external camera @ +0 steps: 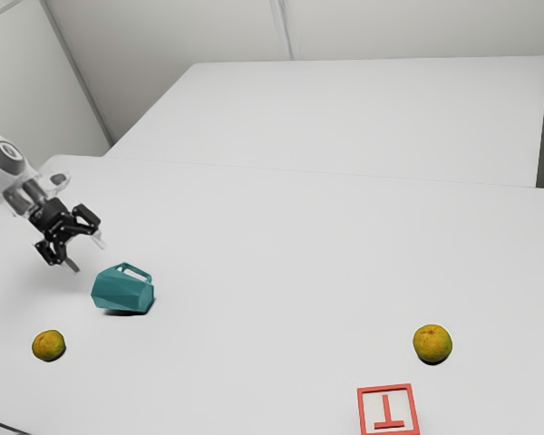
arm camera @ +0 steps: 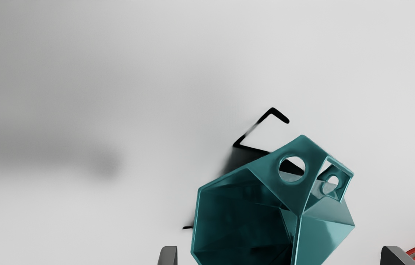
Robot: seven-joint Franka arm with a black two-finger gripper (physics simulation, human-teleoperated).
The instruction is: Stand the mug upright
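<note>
At the exterior view's left, the black gripper (external camera: 86, 254) hangs over the table with its fingers apart, a short way above and to the left of the teal mug. The faceted teal mug (external camera: 122, 291) lies on its side on the table, its handle on the upper side. In the wrist view the open gripper (arm camera: 279, 255) has a fingertip on either side of the mug (arm camera: 325, 232), whose dark hollow mouth faces the camera. Neither finger is seen touching the mug.
An orange fruit (external camera: 48, 345) rests near the mug, toward the exterior view's bottom left. A second orange fruit (external camera: 432, 343) lies at the exterior view's right, above a red square frame (external camera: 361, 412) with a T-shaped mark. The white table (external camera: 281, 236) extends around them.
</note>
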